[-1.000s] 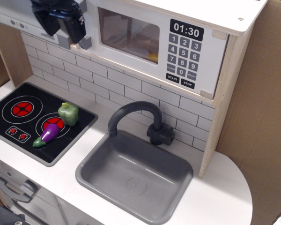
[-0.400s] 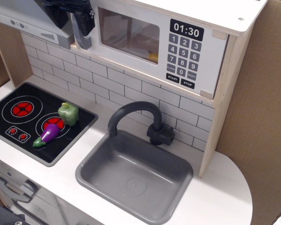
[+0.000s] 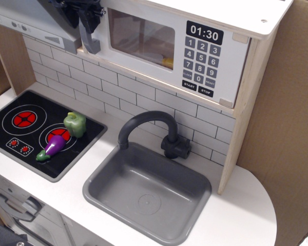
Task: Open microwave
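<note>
The microwave (image 3: 195,46) is a pale wood box at the top of the toy kitchen. Its white door (image 3: 143,38) with a clear window is closed. The keypad and the clock reading 01:30 (image 3: 204,33) are on its right. The grey bar handle (image 3: 91,43) runs down the door's left edge. My black gripper (image 3: 83,19) is at the top left, partly cut off by the frame edge. Its fingers (image 3: 89,18) overlap the upper part of the handle. I cannot tell whether they grip it.
A grey slanted range hood (image 3: 36,15) is left of the microwave, behind my gripper. Below are a black cooktop (image 3: 20,133) with a green pepper (image 3: 75,124) and a purple eggplant (image 3: 52,147), a grey sink (image 3: 146,192), a dark faucet (image 3: 149,128) and a cardboard wall (image 3: 292,128).
My gripper has moved to the right, from in front of the range hood to the microwave's handle. The door has stayed closed.
</note>
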`<state>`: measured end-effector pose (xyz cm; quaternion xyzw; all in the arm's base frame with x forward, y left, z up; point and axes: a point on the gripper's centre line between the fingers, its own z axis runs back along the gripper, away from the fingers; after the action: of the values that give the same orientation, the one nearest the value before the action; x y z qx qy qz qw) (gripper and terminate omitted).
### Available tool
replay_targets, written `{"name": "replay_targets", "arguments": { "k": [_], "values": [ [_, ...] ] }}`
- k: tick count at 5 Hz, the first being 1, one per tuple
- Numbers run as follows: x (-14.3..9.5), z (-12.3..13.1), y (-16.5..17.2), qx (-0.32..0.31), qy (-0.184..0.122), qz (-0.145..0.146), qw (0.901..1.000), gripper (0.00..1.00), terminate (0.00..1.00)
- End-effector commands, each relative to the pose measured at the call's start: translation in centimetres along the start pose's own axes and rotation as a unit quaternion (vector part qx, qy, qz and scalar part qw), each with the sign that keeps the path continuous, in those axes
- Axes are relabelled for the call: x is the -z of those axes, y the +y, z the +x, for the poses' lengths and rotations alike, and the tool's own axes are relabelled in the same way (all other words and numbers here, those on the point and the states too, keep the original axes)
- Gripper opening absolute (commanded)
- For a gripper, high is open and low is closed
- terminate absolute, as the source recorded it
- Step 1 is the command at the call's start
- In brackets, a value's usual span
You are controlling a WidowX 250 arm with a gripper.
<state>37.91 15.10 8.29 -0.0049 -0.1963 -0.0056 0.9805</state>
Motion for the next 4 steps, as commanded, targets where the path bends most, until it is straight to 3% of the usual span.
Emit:
{"name": "replay_targets", "arguments": {
  "k": [1, 2, 3, 4],
  "values": [
    [-2.3, -0.8, -0.4, 0.013, -0.022, 0.006, 0.9996, 0.0, 0.0],
    [-3.8, -3.5, -1.1, 0.019, -0.014, 0.0, 0.9997, 0.0, 0.0],
    [-4.9, -5.8, -1.9, 0.033, 0.012, 0.002, 0.9994, 1.0, 0.0],
    [-7.3, -7.7, -2.7, 0.005, 0.033, -0.017, 0.9993, 1.0, 0.0]
  ]
}}
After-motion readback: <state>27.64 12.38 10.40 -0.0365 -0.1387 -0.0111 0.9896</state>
